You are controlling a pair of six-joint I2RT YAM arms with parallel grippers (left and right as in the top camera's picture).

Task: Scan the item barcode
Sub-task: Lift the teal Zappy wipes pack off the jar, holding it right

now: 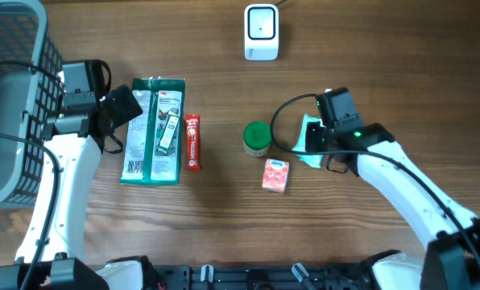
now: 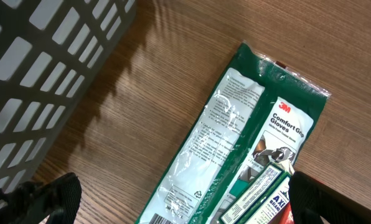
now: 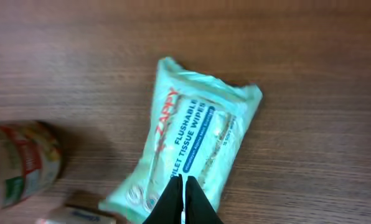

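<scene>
At 3 o'clock on the table, right arm: reaching in from 5 o'clock, the right gripper [image 3: 182, 202] pressing its fingers together at the near edge of the flushable wipes pack [image 3: 195, 143].
Left arm: hovering at 9 o'clock, the left gripper [image 2: 185, 196] spreading wide above the Comfort Grip gloves pack [image 2: 235, 149].
Hard to make out: whether wrapper film is sitting between the right fingers; the green-lidded jar [image 1: 257, 138] is blurring at the right wrist view's edge.
Surface: the wood-grain table [image 1: 385, 64] is carrying a white scanner [image 1: 261, 32] at 12 o'clock and a dark mesh basket [image 1: 14, 105] at 10 o'clock.
</scene>
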